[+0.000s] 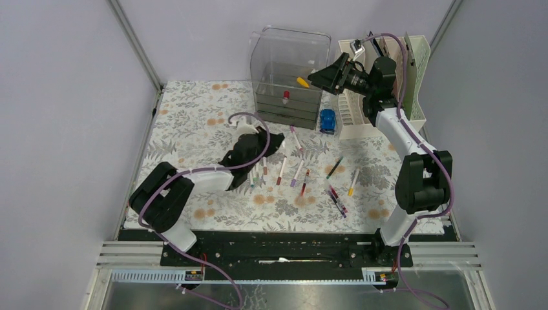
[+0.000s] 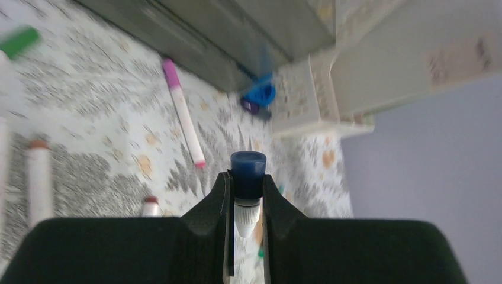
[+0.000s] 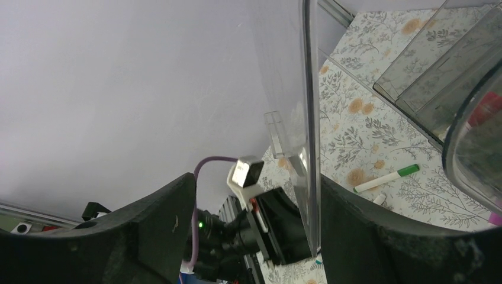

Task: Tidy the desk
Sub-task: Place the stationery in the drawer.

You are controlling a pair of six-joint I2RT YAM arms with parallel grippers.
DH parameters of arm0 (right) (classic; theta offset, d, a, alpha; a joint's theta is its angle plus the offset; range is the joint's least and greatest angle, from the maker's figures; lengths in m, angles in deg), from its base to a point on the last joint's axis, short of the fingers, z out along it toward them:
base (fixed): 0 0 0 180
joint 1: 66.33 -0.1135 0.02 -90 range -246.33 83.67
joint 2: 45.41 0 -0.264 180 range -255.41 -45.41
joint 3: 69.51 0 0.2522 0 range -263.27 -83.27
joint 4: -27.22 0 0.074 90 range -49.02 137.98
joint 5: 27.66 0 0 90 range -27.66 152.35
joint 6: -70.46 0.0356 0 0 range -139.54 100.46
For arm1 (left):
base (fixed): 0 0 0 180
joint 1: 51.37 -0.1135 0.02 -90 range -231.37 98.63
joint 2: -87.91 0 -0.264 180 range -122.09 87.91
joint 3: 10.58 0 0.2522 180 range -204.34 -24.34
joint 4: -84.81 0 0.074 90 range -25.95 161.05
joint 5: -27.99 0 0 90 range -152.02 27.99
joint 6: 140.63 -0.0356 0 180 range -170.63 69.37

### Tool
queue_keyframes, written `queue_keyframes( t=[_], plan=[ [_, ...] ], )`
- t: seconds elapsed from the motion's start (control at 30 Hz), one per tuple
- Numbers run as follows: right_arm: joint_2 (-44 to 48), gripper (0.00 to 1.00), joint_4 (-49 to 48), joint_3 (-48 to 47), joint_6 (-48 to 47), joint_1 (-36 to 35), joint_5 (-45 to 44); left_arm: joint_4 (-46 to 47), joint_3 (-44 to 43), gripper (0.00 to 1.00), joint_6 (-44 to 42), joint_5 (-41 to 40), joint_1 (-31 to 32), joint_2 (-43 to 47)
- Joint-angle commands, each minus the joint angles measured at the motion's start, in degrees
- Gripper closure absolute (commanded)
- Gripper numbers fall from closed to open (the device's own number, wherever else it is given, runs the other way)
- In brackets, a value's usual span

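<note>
**Left grips a marker; right gapes**

Left jaws clamp a blue-capped marker low over the counter, which spans the booth between grey walls; loose markers crowd its middle; right jaws stand apart astride a panel of the clear box at the far edge.

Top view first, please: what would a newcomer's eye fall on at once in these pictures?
The markers strewn across the middle of the desk stand out first. Behind them, the right gripper hangs open, raised at the clear box. The left gripper, low over the desk, is shut on a blue-capped marker.
</note>
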Motion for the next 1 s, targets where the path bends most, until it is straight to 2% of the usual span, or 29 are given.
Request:
queue_keyframes(
  t=[0.0,0.2,0.57,0.73,0.97],
  plan=[
    [3.8,0.24,-2.9,-0.4,0.8,0.2,1.9,22.3,4.5,1.00,11.9,1.2,-6.2,1.6],
    [4.1,0.24,-2.7,-0.4,0.7,0.2,1.8,30.9,1.2,1.00,21.0,4.6,-10.9,-4.5],
    [4.1,0.24,-2.8,-0.5,0.8,0.2,1.8,30.3,-18.7,1.00,34.1,4.3,-13.0,-20.0],
    [4.1,0.24,-2.8,-0.6,0.8,0.2,1.9,20.3,-25.7,0.99,36.3,0.0,-13.2,-22.9],
    [3.8,0.24,-2.8,-0.6,0.8,0.2,1.9,-0.7,-35.8,0.82,38.5,-6.0,-13.5,-24.5]
  ],
)
